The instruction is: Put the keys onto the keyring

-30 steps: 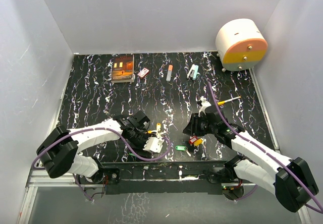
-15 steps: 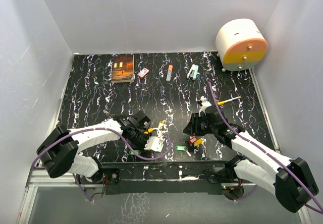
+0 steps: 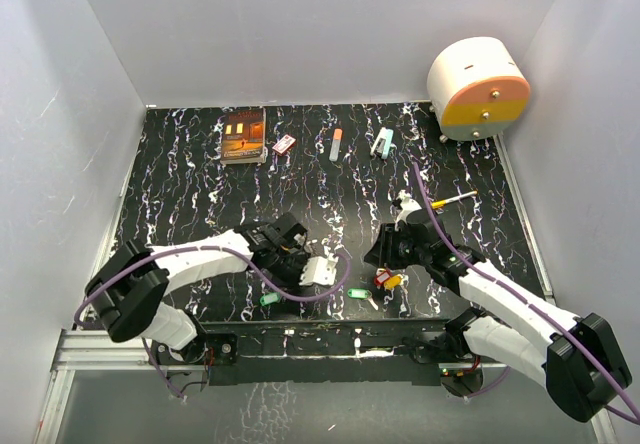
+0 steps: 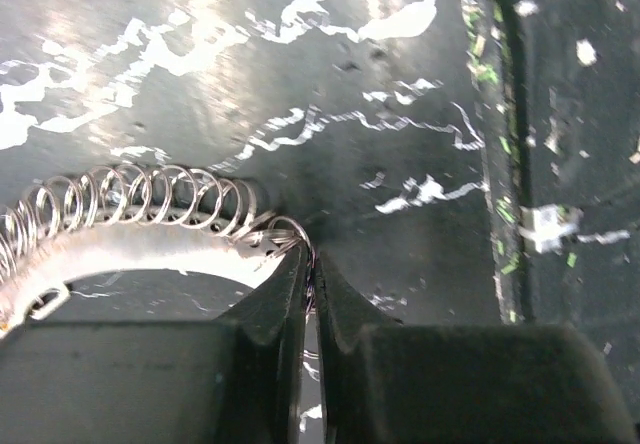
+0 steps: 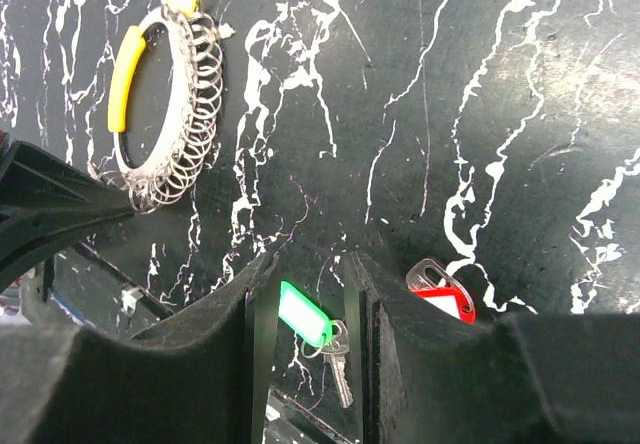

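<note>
The keyring (image 5: pixel 160 114) lies on the black marbled table, a yellow arc (image 5: pixel 125 89) with silvery coiled rings. My left gripper (image 4: pixel 308 256) is shut on a small ring at the end of the coil (image 4: pixel 150 194); its dark fingers (image 5: pixel 50 204) show in the right wrist view. In the top view the left gripper (image 3: pixel 303 261) hides most of the keyring. My right gripper (image 5: pixel 305 264) is open, hovering over a green-tagged key (image 5: pixel 303 314), with a red-tagged key (image 5: pixel 440 289) beside its right finger. In the top view the right gripper (image 3: pixel 375 259) is above the green (image 3: pixel 358 292), red (image 3: pixel 381 278) and yellow (image 3: pixel 394 282) keys. A second green key (image 3: pixel 268 300) lies below the left arm.
At the back of the table lie a book (image 3: pixel 243 135), a small red-and-white card (image 3: pixel 284 144), an orange-capped marker (image 3: pixel 335 144) and a teal item (image 3: pixel 382 143). A round white-and-orange device (image 3: pixel 478 88) stands at the back right. A yellow pencil (image 3: pixel 455 200) lies right of centre. The table's front rail (image 3: pixel 330 329) is close to the keys.
My left gripper has shifted right and turned, and the yellow part of the keyring no longer shows in the top view. The right arm has barely moved.
</note>
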Robot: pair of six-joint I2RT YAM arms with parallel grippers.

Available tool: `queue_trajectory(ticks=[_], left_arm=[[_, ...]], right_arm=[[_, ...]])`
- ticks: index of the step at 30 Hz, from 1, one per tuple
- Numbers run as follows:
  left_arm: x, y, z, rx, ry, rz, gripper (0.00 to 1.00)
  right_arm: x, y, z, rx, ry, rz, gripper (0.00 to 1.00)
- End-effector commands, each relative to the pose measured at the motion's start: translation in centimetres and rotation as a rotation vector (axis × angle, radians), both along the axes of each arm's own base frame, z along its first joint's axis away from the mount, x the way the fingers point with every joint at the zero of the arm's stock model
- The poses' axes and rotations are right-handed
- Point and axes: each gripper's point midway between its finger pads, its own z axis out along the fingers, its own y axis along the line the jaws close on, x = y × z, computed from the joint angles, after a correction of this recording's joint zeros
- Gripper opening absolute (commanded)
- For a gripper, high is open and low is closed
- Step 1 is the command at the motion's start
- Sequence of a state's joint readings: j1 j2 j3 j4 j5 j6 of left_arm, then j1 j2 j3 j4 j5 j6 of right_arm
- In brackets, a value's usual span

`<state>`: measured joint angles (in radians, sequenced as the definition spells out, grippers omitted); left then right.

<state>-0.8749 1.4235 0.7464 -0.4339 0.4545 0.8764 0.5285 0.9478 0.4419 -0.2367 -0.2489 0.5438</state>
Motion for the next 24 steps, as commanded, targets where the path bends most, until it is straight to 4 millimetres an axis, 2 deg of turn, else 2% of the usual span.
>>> queue_trajectory(ticks=[1, 3, 5, 9, 15, 18, 24], left_arm=[[2.3, -2.2, 1.6, -0.035, -0.046, 0.067, 0.00], [3.1, -2.2, 2.1, -0.031, -0.086, 0.082, 0.01], [3.6, -1.9, 2.3, -0.026, -0.121, 0.096, 0.08], [3.7, -0.1, 1.6, 0.006, -0.176, 0.117, 0.15], [4.6, 2.1, 2.5, 0.000, -0.299, 0.175, 0.26], [4.3, 2.3, 2.8, 0.001, -0.282, 0.169, 0.30], [4.1, 1.8, 2.4, -0.015, -0.276, 0.141, 0.32]], right_arm=[[1.4, 0.0, 2.3, 0.005, -0.093, -0.019, 0.37], [1.5, -0.1, 2.6, 0.006, -0.100, -0.026, 0.37], [1.5, 0.0, 2.8, 0.010, -0.104, -0.025, 0.38], [1.4, 0.2, 2.9, 0.018, -0.096, -0.012, 0.38], [1.3, 0.9, 2.8, 0.033, -0.079, 0.017, 0.39], [1.5, 1.4, 3.3, 0.049, -0.088, 0.038, 0.39], [1.9, 1.8, 3.6, 0.055, -0.088, 0.045, 0.39]])
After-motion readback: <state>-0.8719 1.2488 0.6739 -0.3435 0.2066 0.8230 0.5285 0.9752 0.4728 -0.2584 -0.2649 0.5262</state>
